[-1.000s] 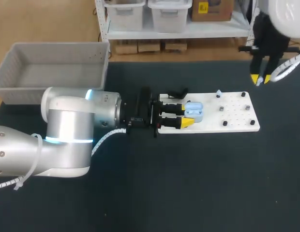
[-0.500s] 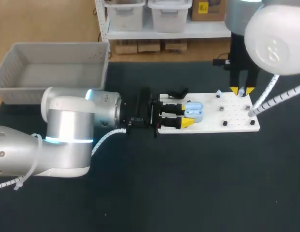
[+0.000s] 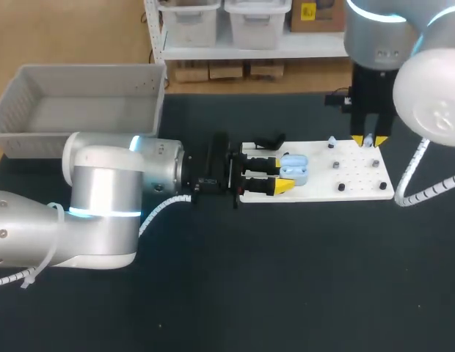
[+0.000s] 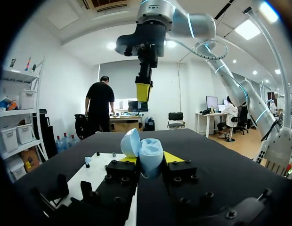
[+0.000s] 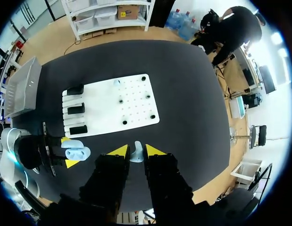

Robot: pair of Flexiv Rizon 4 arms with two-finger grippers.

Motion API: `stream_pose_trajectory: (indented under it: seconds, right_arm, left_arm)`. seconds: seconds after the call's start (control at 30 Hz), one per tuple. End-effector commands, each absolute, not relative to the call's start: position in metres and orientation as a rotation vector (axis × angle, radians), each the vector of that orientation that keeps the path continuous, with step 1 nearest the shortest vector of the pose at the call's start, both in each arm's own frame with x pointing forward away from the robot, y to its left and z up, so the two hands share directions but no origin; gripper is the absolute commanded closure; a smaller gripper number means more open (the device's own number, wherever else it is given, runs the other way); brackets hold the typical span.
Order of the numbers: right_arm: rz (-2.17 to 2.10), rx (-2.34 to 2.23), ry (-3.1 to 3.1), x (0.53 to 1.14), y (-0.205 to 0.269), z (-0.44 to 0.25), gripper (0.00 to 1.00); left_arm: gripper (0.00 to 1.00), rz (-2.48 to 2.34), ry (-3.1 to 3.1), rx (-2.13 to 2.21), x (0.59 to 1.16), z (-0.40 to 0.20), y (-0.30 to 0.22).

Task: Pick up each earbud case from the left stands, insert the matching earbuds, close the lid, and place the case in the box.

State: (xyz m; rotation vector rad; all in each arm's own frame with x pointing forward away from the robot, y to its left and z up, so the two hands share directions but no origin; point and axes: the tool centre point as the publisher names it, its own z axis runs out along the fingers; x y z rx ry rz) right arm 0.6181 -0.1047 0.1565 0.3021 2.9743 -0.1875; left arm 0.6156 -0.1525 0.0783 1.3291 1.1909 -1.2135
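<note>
Since a second ago the right gripper [image 3: 368,140] has been brought inward to above the far right corner of the white board [image 3: 359,187], closed on a small pale earbud [image 5: 135,151]. At the board's left edge the open light-blue earbud case [image 3: 293,167] is gripped by the left gripper [image 3: 279,174]. The grey box [image 3: 81,77] is seen at the table's [image 3: 286,293] far left corner.

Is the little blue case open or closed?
Open. The blue case, held in the left tool, has its lid flipped up off its body.
</note>
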Motion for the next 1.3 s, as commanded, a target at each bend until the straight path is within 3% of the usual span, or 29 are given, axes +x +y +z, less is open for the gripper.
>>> stream_pose_trajectory:
  seconds: [0.03, 0.4, 0.63, 1.3]
  right_arm:
    - [-0.150, 0.307, 2.961, 0.609, -0.094, 0.162, 1.00]
    - [-0.296, 0.687, 2.876, 0.578, -0.057, 0.185, 1.00]
    - [-0.103, 0.929, 2.873, 0.571, -0.038, 0.175, 1.00]
    - [-0.040, 0.985, 2.872, 0.565, -0.016, 0.168, 1.00]
  left_arm:
    - [1.00, -1.208, 1.188, 1.323, 0.614, 0.077, -0.152]
    - [1.00, -1.208, 1.188, 1.323, 0.614, 0.077, -0.152]
    - [1.00, -1.208, 1.188, 1.323, 0.614, 0.077, -0.152]
    - [1.00, -1.208, 1.188, 1.323, 0.614, 0.077, -0.152]
